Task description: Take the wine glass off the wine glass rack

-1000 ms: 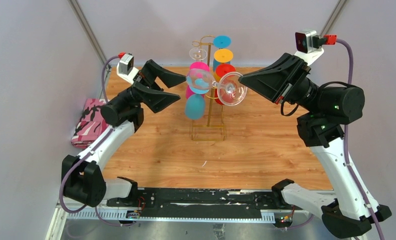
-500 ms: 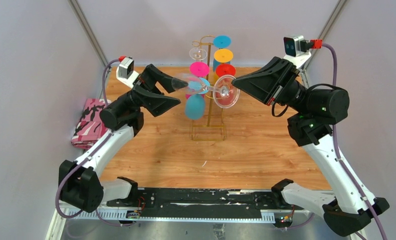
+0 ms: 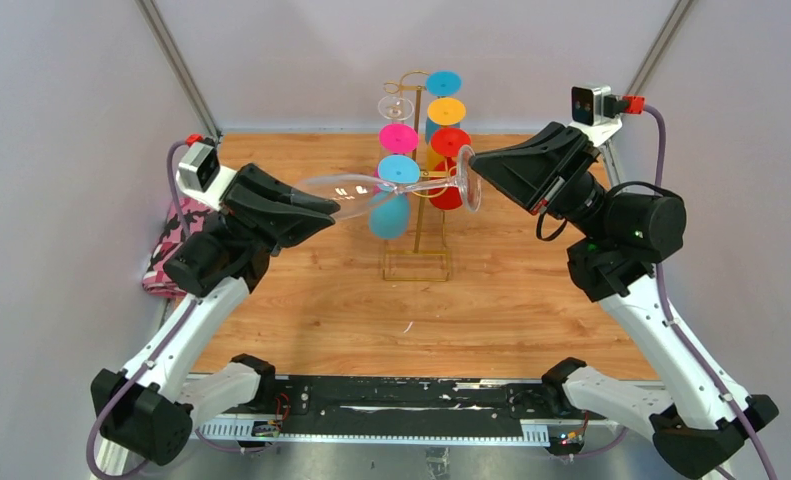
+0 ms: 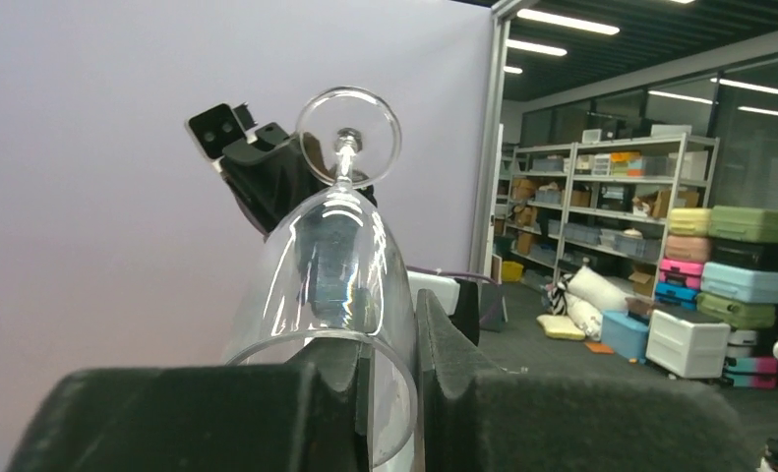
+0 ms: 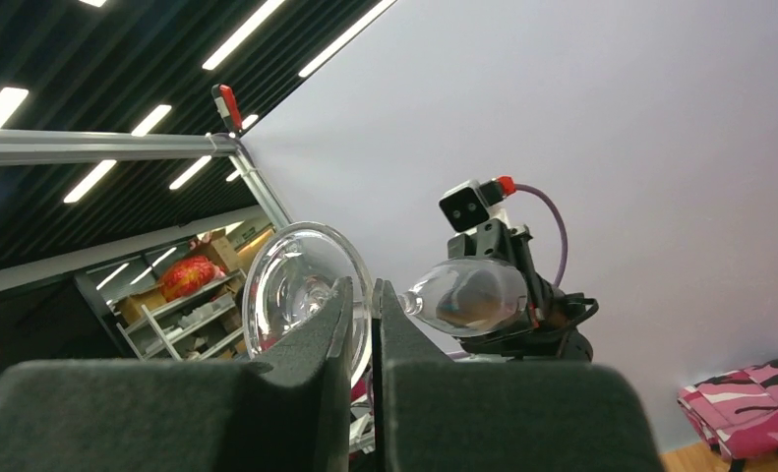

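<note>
Left gripper (image 3: 329, 208) pinching wine glass (image 3: 359, 191) rim, right gripper (image 3: 474, 166) pinching its foot, glass lying sideways near wine glass rack (image 3: 417, 232).

No legible text, number, brand or sign found in any view. In the left wrist view, right side, the crates (image 4: 748, 285) and the goods on the shelf (image 4: 611, 197) are too small and blurred to read. In the top view, upper right, the wrist camera (image 3: 591, 103) shows no readable marking.
</note>
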